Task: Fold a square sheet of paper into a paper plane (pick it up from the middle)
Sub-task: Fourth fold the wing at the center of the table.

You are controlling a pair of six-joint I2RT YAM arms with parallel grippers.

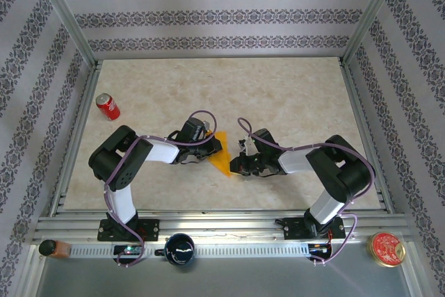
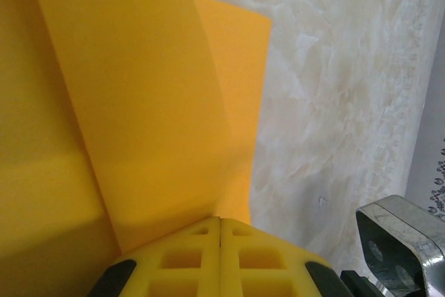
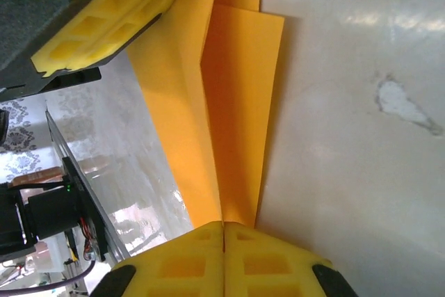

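Both the left gripper (image 2: 220, 222) and right gripper (image 3: 222, 226) pinch the light, floppy paper plane (image 2: 153, 116), probably best held along its stiffer folds.

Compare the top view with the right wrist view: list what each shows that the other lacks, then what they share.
Top, not right wrist: the red can and the red-lidded jar. Right wrist, not top: the paper's overlapping folded layers up close, the right gripper shut on its edge, and a white blemish on the table. Shared: the paper, the left gripper, the right gripper and the table.
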